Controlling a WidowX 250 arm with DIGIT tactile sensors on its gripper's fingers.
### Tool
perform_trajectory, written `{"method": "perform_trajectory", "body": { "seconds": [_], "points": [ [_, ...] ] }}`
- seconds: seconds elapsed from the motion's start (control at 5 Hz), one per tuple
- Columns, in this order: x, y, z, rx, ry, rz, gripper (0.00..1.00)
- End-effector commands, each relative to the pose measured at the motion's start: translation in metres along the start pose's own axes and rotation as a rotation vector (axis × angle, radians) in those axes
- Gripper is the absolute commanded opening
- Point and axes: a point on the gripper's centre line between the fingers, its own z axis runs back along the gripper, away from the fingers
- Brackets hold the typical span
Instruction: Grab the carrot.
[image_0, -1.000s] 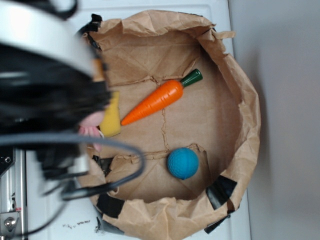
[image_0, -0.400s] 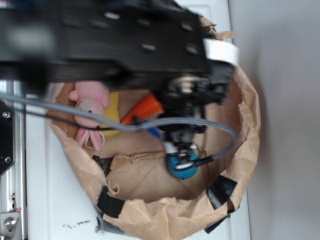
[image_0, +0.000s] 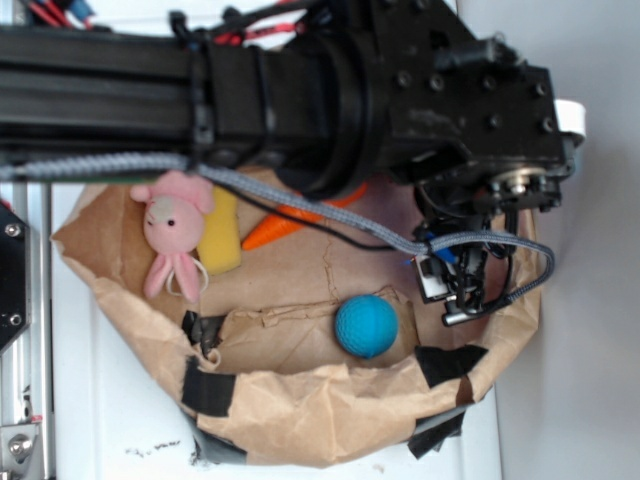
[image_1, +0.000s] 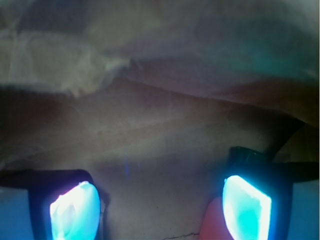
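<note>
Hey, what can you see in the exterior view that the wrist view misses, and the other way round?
Only the exterior view shows the round blue ball, the pink plush bunny, the yellow sponge block and the black robot arm covering most of the glossy orange toy carrot. Only the wrist view shows the pincer close up, its two glowing fingertips spread with nothing between them. Both show the crumpled brown paper bag, and an orange patch low in the wrist view may be the carrot.

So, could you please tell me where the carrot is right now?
In the exterior view the carrot lies on the floor of the paper bag, upper centre, mostly hidden under the black arm, its tip just right of the yellow sponge.
</note>
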Motion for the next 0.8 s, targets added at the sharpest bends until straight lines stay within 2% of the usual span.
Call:
{"method": "perform_trajectory", "body": {
  "seconds": [0.0,0.2,0.4,0.6],
  "points": [
    [0.014,-0.005,0.022,-0.012,-0.076,0.002,1.00],
    [0.002,0.005,0.010,-0.004,-0.096,0.001,1.00],
    [-0.026,0.025,0.008,-0.011,-0.097,-0.035,1.00],
    [-0.042,0.030,0.010,-0.003,-0.092,-0.095,1.00]
  ]
}}
